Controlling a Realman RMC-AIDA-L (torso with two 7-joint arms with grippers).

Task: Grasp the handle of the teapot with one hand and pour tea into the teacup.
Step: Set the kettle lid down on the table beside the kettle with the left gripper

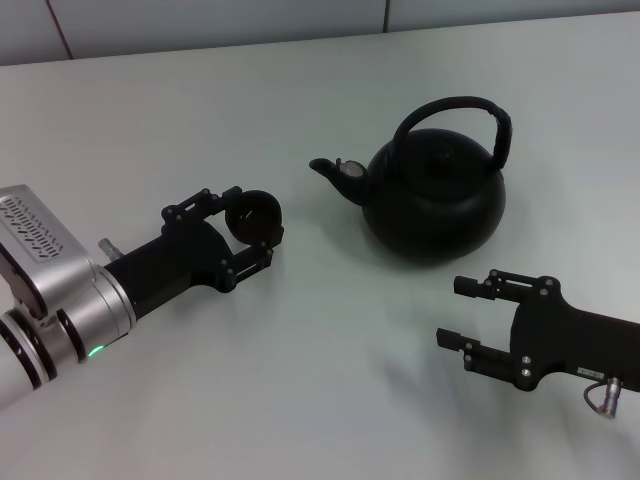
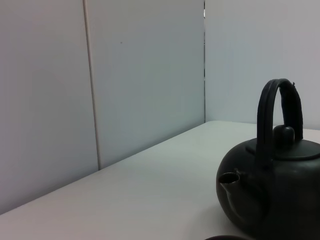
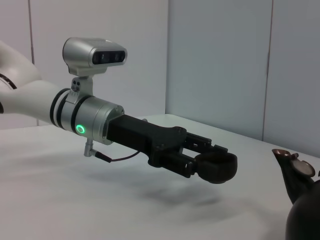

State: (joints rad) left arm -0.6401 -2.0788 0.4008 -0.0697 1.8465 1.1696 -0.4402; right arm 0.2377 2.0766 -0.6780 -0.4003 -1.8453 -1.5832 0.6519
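Holding teacup (image 1: 255, 220) aloft, left gripper (image 1: 252, 226) clamped | right gripper (image 1: 470, 312) spread, empty, near teapot (image 1: 432, 200)

Head looks down; wrists low, sideways; all share teapot (image 1: 432, 205), perhaps partly.

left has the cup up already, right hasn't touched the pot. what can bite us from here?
1. The left gripper holds the teacup off the table, as the right wrist view shows; the cup is tiny, so a pour into it could easily miss or overflow.
2. The right gripper is open, low beside the teapot, while the handle arches high above; it may bump the pot's body when climbing.
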